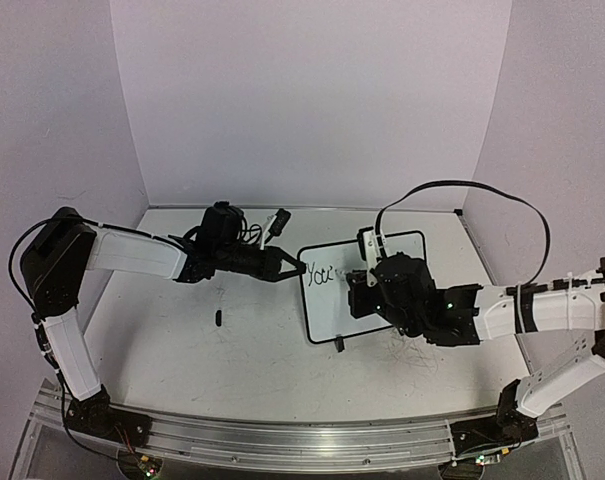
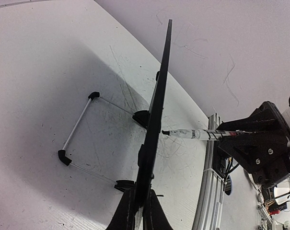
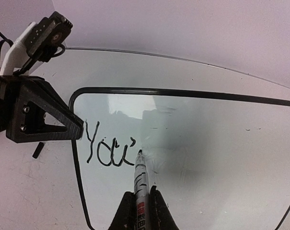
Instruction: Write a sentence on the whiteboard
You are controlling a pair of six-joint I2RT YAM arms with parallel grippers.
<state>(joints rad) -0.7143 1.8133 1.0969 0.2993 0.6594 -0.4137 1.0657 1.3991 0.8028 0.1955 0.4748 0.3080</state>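
Covering much of the whiteboard point(image 1: 325, 305), the right end effector point(image 3: 140, 194) clamps a marker point(image 3: 139, 173).

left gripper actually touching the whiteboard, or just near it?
Touching. Left wrist view: the left gripper is shut on the whiteboard, seen edge-on, with a finger on each side.

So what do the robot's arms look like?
Both are white tubes with black joints. The left arm has thin black wires, and a long black cable loops high over the right arm. The left gripper and right gripper are black, each with two pointy fingers.
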